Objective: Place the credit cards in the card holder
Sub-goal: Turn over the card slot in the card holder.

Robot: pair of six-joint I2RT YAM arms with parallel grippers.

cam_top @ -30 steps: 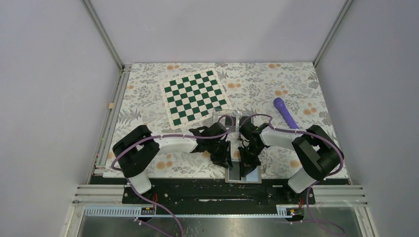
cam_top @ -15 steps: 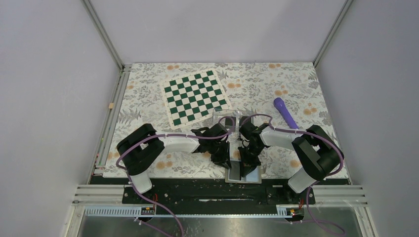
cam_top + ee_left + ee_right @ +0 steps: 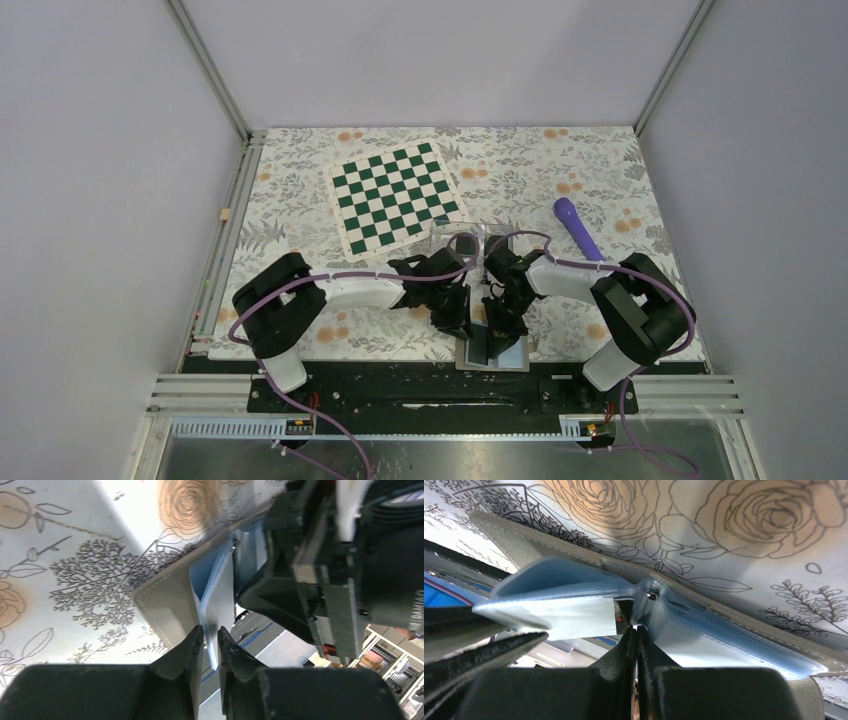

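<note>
A clear box with dark things in it stands on the flowered table (image 3: pixel 290 225), just behind the two wrists and near the corner of the chessboard (image 3: pixel 396 197), partly hidden by them. Both arms are bent low and reach inward, so that the grippers meet over the open wallet (image 3: pixel 497 358), which lies at the near edge of the table and is the card holder. The left gripper (image 3: pixel 210 632) comes in from the left with its fingers almost together, pinching a thin light-blue flap of the wallet and lifting it away from the grey outside. The right gripper (image 3: pixel 636 629) points down at the fold of the wallet; its fingers are pressed together on the edge of the blue lining there. The credit cards I cannot make out in any view; if they are in the wallet, the flaps and the fingers hide them. Compared with one second ago, the left forearm and wrist have shifted a little toward the right gripper, while the right arm, the wallet and the clear box are in the same place.
</note>
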